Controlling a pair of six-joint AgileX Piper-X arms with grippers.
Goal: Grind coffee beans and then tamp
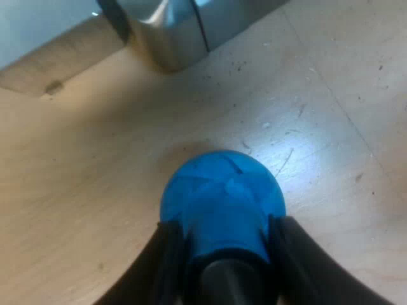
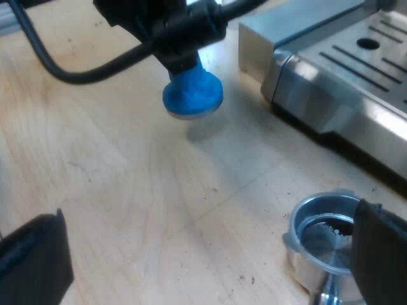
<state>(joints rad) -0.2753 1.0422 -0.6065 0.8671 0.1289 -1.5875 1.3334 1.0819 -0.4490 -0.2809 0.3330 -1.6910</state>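
Note:
My left gripper is shut on the blue tamper, its black fingers pressing on both sides of the rounded body. From the right wrist view, the blue tamper hangs flat face down a little above the wooden table, held by the left gripper, with its shadow just beneath. The metal holder lies on the table near the espresso machine; a few grounds show in its basket. My right gripper is open, one finger close beside the holder's basket, nothing between the fingers.
The wooden table spreads under both arms, with scattered coffee specks near the holder. The machine's steel drip tray with slots stands close to the holder. A rounded steel corner of the machine lies beyond the tamper.

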